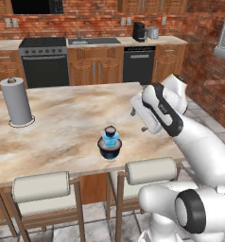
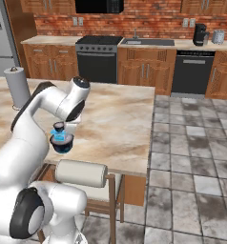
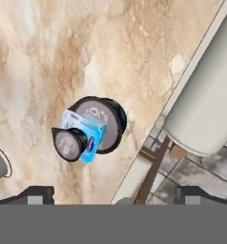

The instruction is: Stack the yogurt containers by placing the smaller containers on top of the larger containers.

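**Three yogurt cups in one stack on the marble desk**

Brick walls and wooden cabinets close the kitchen at the back, with a black oven (image 1: 44, 61) and a dishwasher (image 1: 139, 64) under the far counter. In front stands the marble desk (image 1: 62, 132), and the stack is on it near the front edge.

From the left base view, the dark navy tub (image 1: 109, 149) sits on the desk at about 6 o'clock from the middle of the desk. The light-blue cup (image 1: 110, 139) stands on top of the tub, and the tiny dark-topped pot (image 1: 110, 129) stands on top of the cup (three levels, widest at the bottom). From the hand view the stack looks a little off-centre: the light-blue cup lies toward 8 o'clock on the grey lid of the tub, and the tiny pot is shifted further the same way.

The end effector (image 1: 138, 120) is at 2 o'clock from the stack in the left base view, apart from it and above the desk. Its fingers stand wide apart and hold nothing; in the hand view the two dark fingertips (image 3: 34, 194) are at both bottom corners, with the stack between them and further away.

A grey paper-towel roll (image 1: 16, 101) stands upright at 10 o'clock from the stack, well apart. Two padded stools (image 1: 41, 186) are pushed under the front edge of the desk.
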You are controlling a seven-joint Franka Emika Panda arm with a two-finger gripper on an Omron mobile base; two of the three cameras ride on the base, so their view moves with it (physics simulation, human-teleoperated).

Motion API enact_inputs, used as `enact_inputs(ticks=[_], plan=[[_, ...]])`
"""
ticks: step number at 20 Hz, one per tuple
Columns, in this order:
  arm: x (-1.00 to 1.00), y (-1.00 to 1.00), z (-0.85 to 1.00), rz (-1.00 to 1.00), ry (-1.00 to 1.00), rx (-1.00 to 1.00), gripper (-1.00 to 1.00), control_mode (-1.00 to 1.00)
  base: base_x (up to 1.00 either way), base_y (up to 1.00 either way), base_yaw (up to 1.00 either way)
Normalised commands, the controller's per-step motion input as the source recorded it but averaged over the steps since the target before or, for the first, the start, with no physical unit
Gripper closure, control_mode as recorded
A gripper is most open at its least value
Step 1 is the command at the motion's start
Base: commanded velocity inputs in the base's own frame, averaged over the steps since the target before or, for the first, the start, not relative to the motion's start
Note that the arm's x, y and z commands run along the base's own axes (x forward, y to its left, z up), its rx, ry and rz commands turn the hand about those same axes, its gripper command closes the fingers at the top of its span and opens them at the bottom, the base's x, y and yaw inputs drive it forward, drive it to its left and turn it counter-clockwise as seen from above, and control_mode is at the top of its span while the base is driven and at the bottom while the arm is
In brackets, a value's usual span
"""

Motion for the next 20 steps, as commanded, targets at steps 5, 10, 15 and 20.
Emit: enact_inputs(ticks=[5, 10, 15, 20], plan=[[-0.57, -0.52, 0.3, 0.0, -0.13, 0.14, -1.0, -1.0, 0.0, 0.0, 0.0], [-0.56, -0.59, 0.26, -0.01, -0.16, 0.13, -1.0, -1.0, 0.0, 0.0, 0.0], [-0.52, -0.56, 0.32, -0.02, -0.16, 0.12, -1.0, -1.0, 0.0, 0.0, 0.0], [-0.53, -0.51, 0.3, -0.02, -0.17, 0.12, -1.0, -1.0, 0.0, 0.0, 0.0]])
